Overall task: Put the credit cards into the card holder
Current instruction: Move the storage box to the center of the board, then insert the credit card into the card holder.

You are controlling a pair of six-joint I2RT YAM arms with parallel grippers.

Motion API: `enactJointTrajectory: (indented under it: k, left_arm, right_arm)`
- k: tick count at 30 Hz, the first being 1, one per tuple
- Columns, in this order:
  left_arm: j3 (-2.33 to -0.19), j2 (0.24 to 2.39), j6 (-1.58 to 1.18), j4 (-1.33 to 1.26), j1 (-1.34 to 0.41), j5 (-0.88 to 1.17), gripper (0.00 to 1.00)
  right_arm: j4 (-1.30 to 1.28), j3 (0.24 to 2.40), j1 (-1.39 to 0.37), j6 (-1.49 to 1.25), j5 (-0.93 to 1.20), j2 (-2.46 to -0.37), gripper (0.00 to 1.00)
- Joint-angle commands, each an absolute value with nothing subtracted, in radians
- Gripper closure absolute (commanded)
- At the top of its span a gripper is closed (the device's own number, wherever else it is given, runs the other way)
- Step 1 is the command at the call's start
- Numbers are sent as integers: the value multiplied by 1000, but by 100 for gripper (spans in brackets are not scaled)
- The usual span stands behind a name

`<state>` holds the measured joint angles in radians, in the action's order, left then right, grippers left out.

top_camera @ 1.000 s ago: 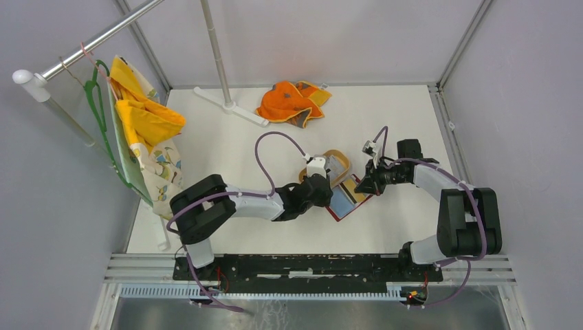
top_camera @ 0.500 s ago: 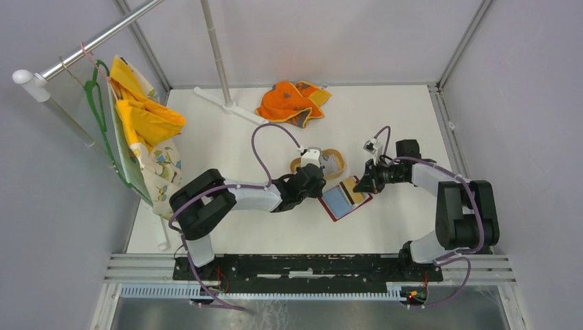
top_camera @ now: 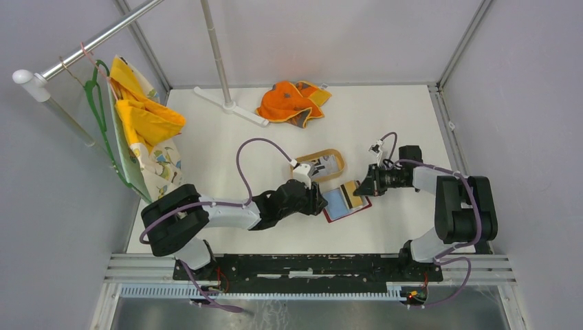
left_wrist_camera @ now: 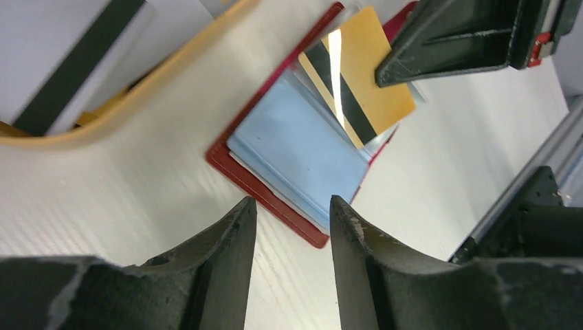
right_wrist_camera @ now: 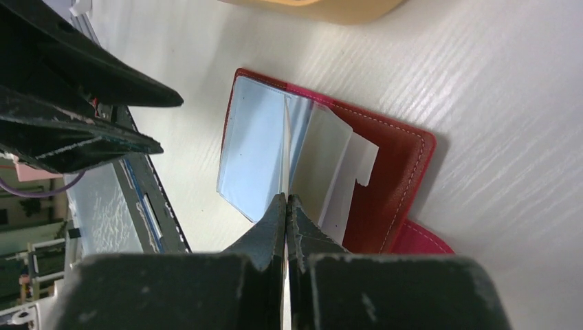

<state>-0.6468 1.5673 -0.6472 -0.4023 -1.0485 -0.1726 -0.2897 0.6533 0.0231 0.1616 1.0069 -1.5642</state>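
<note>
Red leather-like folding card holder [top_camera: 346,201] lies open on the white counter [top_camera: 399,124], pale blue sleeves up, just beyond the left tool [top_camera: 322,205], whose jaws stand apart, empty. Clenched, the right tool [top_camera: 360,190] pinches a gold dark-striped credit card [left_wrist_camera: 357,75] over the holder. Farther back, striped cards [top_camera: 323,166] fill a tan oval wooden tray [top_camera: 335,152]

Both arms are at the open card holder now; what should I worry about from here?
The gold card is held askew over the open card holder, not visibly tucked in; if the shut right end effector lifts or drags, the card will go with it. The left end effector, open and empty, sits close to the holder's edge; advancing could shove the holder or bump the right one.
</note>
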Motion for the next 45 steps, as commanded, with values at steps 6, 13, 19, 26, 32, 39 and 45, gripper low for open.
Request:
enactJointTrajectory:
  k: [6, 13, 19, 26, 32, 39, 45]
  left_arm:
    - [-638, 1580, -776, -576, -1121, -215, 63]
    - [-741, 1702, -767, -553, -1128, -207, 75]
    - [-775, 1776, -762, -517, -1130, -225, 85]
    - [-764, 1792, -765, -454, -1130, -265, 93]
    - [-748, 1787, -772, -432, -1134, -279, 97]
    - [-754, 1797, -774, -433, -1143, -275, 98]
    - [-758, 1802, -773, -434, -1149, -275, 98]
  right_arm:
    - [-84, 556, 88, -78, 1108, -1490, 100]
    - [-82, 564, 89, -101, 1164, -1553, 100]
    - [-93, 566, 88, -92, 1117, -1592, 100]
    - [-103, 575, 88, -78, 1080, -1612, 100]
    - [-104, 585, 90, -69, 1075, -1611, 100]
    - [-45, 569, 91, -109, 1078, -1615, 100]
    - [38, 536, 90, -164, 1080, -1618, 100]
